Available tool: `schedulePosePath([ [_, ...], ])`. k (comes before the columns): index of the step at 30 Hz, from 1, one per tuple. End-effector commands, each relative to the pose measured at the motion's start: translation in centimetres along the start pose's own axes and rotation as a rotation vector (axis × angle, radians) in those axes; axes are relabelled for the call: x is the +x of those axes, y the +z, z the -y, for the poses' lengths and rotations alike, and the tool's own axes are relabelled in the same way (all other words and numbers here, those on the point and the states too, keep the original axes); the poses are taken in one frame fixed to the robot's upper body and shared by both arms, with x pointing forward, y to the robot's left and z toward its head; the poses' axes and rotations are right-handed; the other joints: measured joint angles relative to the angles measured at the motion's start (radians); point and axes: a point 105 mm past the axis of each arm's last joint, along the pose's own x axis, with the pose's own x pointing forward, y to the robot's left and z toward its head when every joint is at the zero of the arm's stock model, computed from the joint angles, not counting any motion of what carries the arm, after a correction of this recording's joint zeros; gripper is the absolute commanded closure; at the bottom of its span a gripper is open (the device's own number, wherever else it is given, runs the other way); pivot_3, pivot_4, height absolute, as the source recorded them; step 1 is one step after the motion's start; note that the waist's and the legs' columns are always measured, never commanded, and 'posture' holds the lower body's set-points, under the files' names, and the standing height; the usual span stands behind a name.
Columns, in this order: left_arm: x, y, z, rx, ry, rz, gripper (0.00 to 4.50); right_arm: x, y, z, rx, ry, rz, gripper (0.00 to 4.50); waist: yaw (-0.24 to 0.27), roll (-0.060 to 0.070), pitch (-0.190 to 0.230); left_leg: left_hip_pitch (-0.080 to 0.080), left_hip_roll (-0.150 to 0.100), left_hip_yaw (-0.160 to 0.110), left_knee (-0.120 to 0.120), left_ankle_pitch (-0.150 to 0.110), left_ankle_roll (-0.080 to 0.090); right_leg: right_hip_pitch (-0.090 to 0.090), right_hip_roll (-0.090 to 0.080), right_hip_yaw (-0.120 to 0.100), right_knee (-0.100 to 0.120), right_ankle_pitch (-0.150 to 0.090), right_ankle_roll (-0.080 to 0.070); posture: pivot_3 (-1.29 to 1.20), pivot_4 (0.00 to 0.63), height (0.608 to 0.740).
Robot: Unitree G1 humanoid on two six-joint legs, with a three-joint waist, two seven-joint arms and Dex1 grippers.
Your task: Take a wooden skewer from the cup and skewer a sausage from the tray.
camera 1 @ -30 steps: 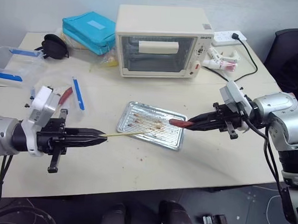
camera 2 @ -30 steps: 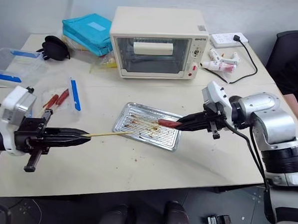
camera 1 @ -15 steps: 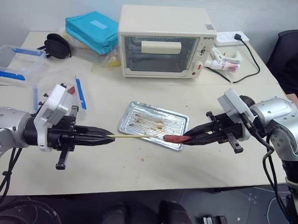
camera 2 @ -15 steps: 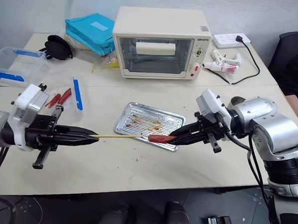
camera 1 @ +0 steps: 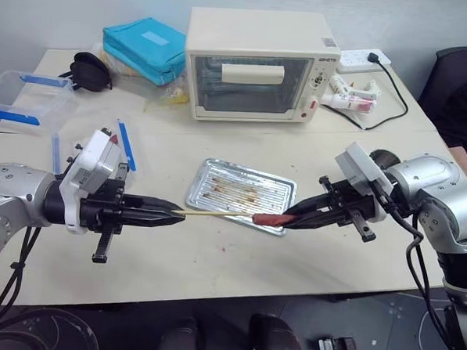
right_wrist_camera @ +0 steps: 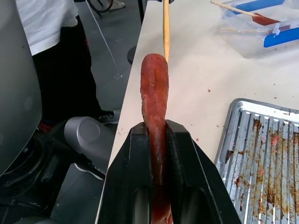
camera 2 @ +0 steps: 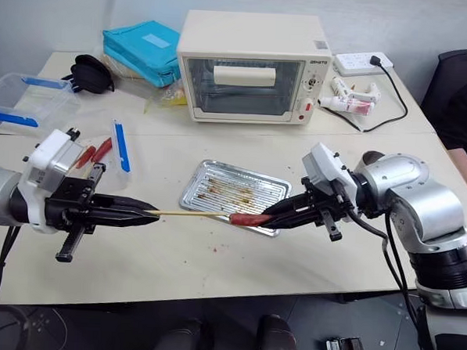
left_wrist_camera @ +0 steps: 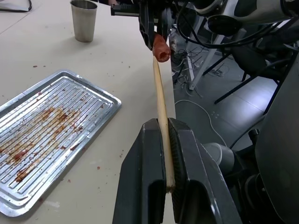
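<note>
Above the table by the tray's near edge, the left end effector point(camera 1: 173, 215) clamps the wooden skewer point(camera 1: 220, 214), its tip meeting the end of the sausage point(camera 1: 267, 219) gripped by the right end effector point(camera 1: 294, 218); both lie nearly end to end along one line.

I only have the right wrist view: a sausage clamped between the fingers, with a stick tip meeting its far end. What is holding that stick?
Observer: The left gripper is shut on the wooden skewer and points it about level at the sausage.
Operator: Where do they meet relative to the tray?
Observer: In the head views they meet in the air by the near edge of the tray, on the robot's side.
Operator: Where is the cup?
Observer: The left wrist view shows the cup upright on the table, apart from the tray.
</note>
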Motion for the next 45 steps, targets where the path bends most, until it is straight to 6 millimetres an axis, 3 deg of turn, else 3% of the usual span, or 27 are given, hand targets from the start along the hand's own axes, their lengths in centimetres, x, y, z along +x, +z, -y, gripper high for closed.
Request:
schedulePosePath([
  [1,-0.1,0.6,0.3,0.04,-0.009,-0.003,4.5,0.2,0.2,0.1,-0.023,0.009,0.004,4.21,0.0,0.0,0.0,0.0,0.0,0.0,0.0,0.0,0.0,0.0,0.0,0.0,0.0,0.0,0.0,0.0,0.15,0.74],
  [23,-1.2,0.1,0.0,0.046,0.034,-0.031,4.5,-1.1,-0.4,0.4,-0.001,-0.027,-0.02,4.21,0.0,0.0,0.0,0.0,0.0,0.0,0.0,0.0,0.0,0.0,0.0,-0.002,0.0,0.0,0.0,0.0,0.15,0.74],
  [45,0.0,0.4,-0.3,0.064,-0.01,-0.018,4.5,0.7,0.8,0.6,-0.026,-0.003,0.037,4.21,0.001,0.0,0.0,0.0,0.0,0.0,0.001,0.0,0.0,0.0,0.0,-0.002,0.001,0.0,0.0,0.0,0.15,0.74],
])
